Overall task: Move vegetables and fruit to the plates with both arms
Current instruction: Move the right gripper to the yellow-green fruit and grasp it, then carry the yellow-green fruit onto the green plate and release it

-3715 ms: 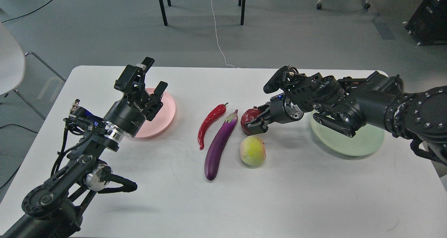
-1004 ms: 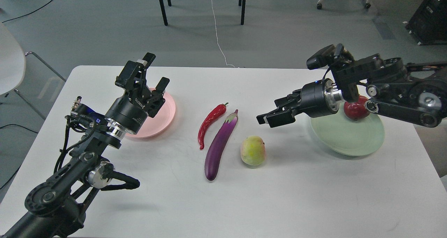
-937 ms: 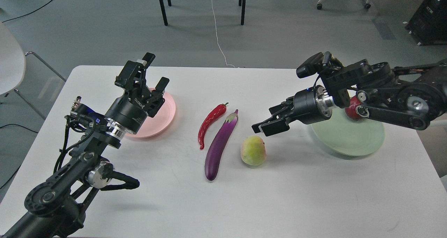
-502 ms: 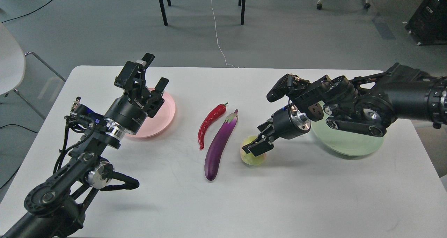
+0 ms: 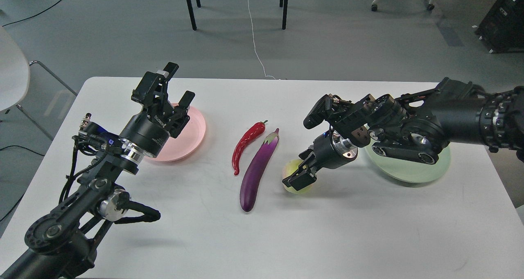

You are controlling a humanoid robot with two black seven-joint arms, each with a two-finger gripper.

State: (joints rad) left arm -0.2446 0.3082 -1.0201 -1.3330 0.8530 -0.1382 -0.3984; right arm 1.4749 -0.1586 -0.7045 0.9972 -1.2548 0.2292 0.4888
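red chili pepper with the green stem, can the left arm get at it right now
Probably yes: the glossy red chili pepper lies uncovered on the white table, and nothing stands between it and the left end effector over the pink plate.

The right gripper (image 5: pixel 298 180) covers most of the yellow-green fruit (image 5: pixel 291 170) near the counter's (image 5: pixel 262 238) middle — only its left side and lower rim show, and whether the fingers press on it cannot be told. The right arm (image 5: pixel 409 127) hides the upper left part of the green plate (image 5: pixel 413 170) by the right edge, and anything lying there. The left gripper (image 5: pixel 174 84) and wrist hide the left part of the pink plate (image 5: pixel 192 133). The counter's near corners are cut off by the frame.
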